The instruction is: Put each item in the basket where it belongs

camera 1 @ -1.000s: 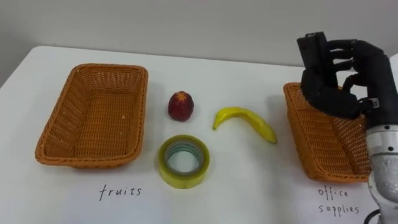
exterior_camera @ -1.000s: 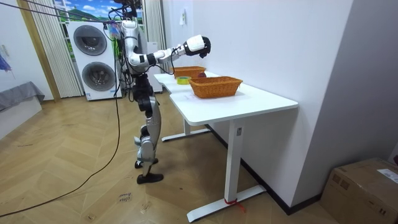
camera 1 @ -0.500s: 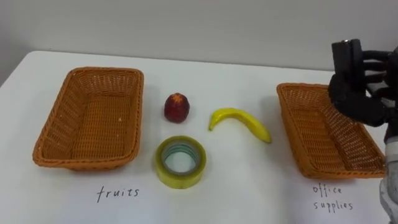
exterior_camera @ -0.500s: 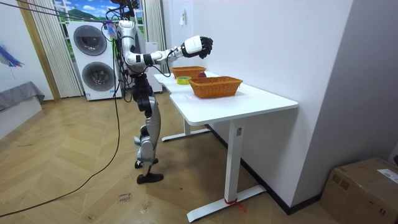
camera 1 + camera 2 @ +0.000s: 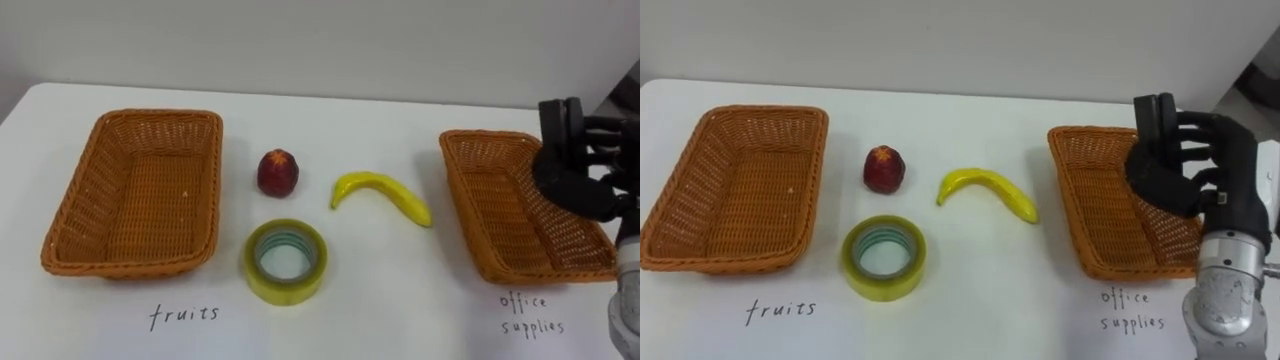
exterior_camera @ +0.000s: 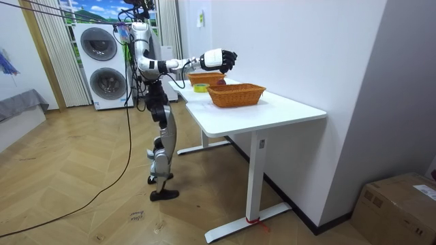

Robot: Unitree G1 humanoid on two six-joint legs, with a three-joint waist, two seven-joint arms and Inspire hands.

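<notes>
Right hand (image 5: 1200,175) held above the right-hand woven orange wicker basket (image 5: 1080,205), fingers curled round a black block-shaped object (image 5: 1154,118). The object's lower part is hidden in the grip, so its identity is unclear. The basket's far side is hidden by the hand.

On the white tabletop (image 5: 980,300):
- dark red round fruit (image 5: 884,168)
- yellow banana (image 5: 987,192)
- yellow-green tape roll (image 5: 884,258)

All three lie between this basket and the left-hand wicker basket (image 5: 690,190).

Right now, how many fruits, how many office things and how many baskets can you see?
Fruit: 2, the red fruit and the banana.
Office things: 2, the tape roll and the black block held in the right hand.
Baskets: 2, the fruits basket and the office supplies basket.
Total: 6.
</notes>
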